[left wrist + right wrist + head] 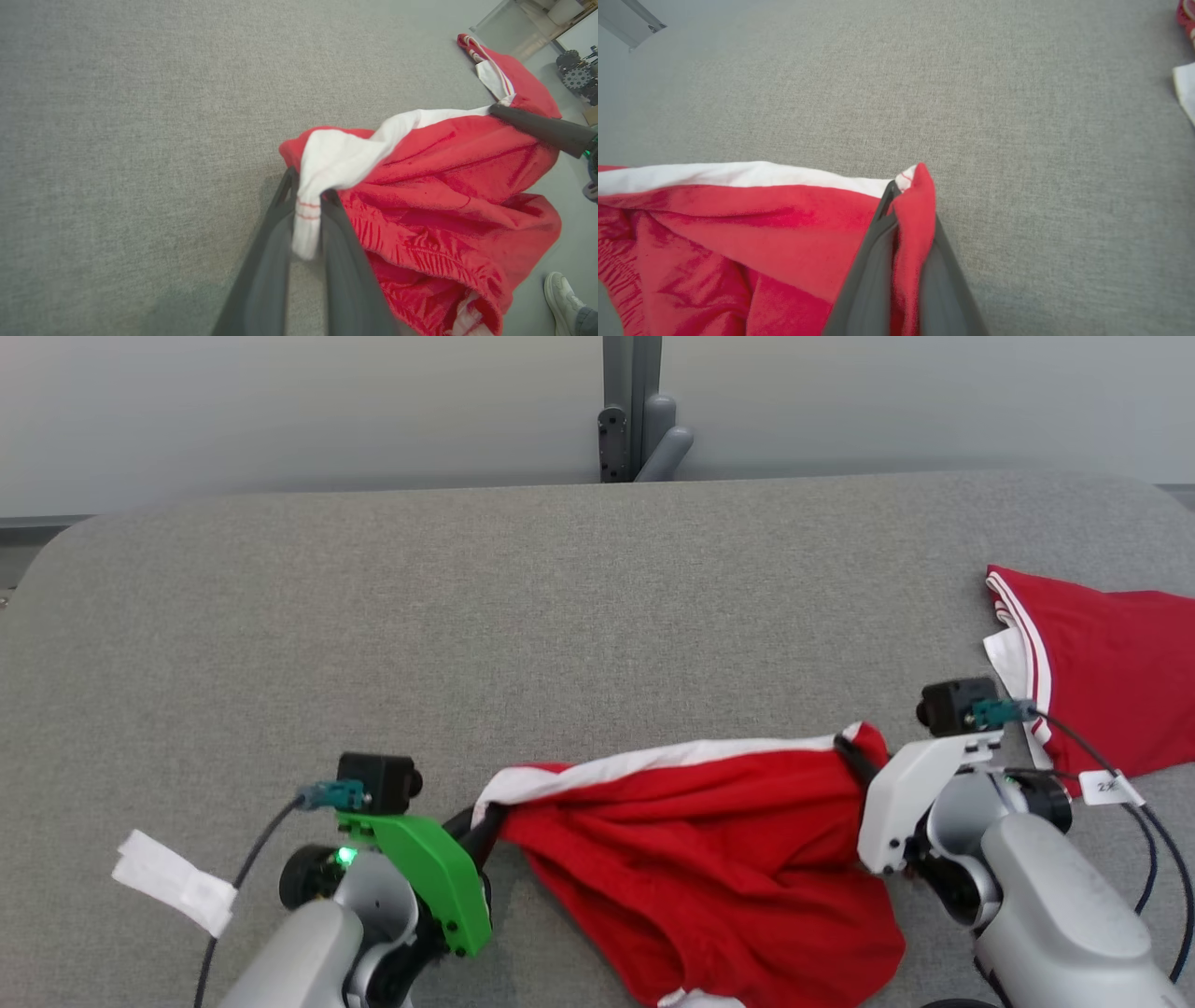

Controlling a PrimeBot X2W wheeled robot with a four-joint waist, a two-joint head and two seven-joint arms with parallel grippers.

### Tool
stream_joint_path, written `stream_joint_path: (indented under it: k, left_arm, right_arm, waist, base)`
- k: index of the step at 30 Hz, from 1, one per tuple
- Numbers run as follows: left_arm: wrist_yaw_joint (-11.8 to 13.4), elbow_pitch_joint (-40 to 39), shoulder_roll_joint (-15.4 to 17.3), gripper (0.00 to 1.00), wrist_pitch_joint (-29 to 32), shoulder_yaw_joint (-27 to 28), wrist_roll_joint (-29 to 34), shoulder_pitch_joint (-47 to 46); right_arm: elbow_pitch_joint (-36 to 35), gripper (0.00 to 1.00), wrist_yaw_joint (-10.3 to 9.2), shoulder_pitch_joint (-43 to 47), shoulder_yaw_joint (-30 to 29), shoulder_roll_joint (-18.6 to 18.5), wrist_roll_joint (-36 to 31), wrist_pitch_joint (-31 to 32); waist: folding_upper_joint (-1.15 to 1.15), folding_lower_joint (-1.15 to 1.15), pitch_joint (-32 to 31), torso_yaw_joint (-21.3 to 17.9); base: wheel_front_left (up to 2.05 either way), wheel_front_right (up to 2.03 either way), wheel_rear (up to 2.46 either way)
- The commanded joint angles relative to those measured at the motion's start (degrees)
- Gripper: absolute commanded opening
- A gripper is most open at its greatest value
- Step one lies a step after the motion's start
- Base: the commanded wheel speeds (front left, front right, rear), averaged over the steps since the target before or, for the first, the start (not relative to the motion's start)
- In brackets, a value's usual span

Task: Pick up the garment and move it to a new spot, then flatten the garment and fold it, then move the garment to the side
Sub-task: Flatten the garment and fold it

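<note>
Left gripper: mine, clenched on the white-banded corner of the red garment.
Right gripper: mine, pinching the opposite corner, red cloth between my fingers.
Red garment: strung between my two grippers near the front of the grey table, white band on top, the rest bunched in folds below.
Second red garment: lying at the table's right side, apart from the one I hold.
White strip: on the table, left of my left arm.
</note>
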Motion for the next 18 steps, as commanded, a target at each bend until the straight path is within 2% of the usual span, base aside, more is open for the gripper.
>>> stream_joint_path:
  k: [1, 7, 11, 14, 15, 18]
  left_arm:
    - [-0.44, -2.81, 1.40, 0.00, 0.94, 0.79, -1.46, -2.58]
    - [-0.77, -14.50, 7.77, 0.00, 9.87, 2.56, -5.78, -13.71]
    - [-0.77, -14.92, 10.12, 0.00, 17.35, 3.09, -7.08, -27.32]
    - [-0.69, -10.10, 11.19, 0.00, 16.81, 2.99, -2.07, -40.13]
    - [-0.69, -10.10, 11.19, 0.00, 16.81, 2.99, -2.07, -40.13]
    - [-0.68, -3.65, 11.19, 0.00, 7.89, 2.08, 4.83, -50.86]
  right_arm:
    - [-2.00, 0.00, -0.03, -1.73, -0.19, -1.68, 0.90, -1.11]
    - [-9.76, 0.00, -0.03, -9.32, -4.83, -5.57, 3.14, -2.33]
    - [-9.44, 0.00, -0.06, -19.92, -9.72, -3.96, 0.25, -2.98]
    - [-6.03, 0.00, -0.06, -31.53, -12.52, -1.15, -4.72, -5.37]
    - [-6.03, 0.00, -0.06, -31.53, -12.52, -1.15, -4.72, -5.37]
    - [-1.28, 0.00, -0.07, -42.74, -15.19, 2.87, -9.19, -11.13]
  waist:
    - [0.69, 0.00, 0.31, -0.12]
    - [0.69, 0.00, 4.69, -0.03]
    - [0.69, 0.00, 10.66, -0.06]
    - [0.69, 0.00, 16.06, -0.80]
    - [0.69, 0.00, 16.06, -0.80]
    - [0.69, 0.00, 21.14, -1.93]
  base:
    - [0.00, 0.00, 0.00]
    - [0.00, 0.00, 0.00]
    - [0.00, 0.00, 0.00]
    - [0.00, 0.00, 0.00]
    - [0.00, 0.00, 0.00]
    - [0.00, 0.00, 0.00]
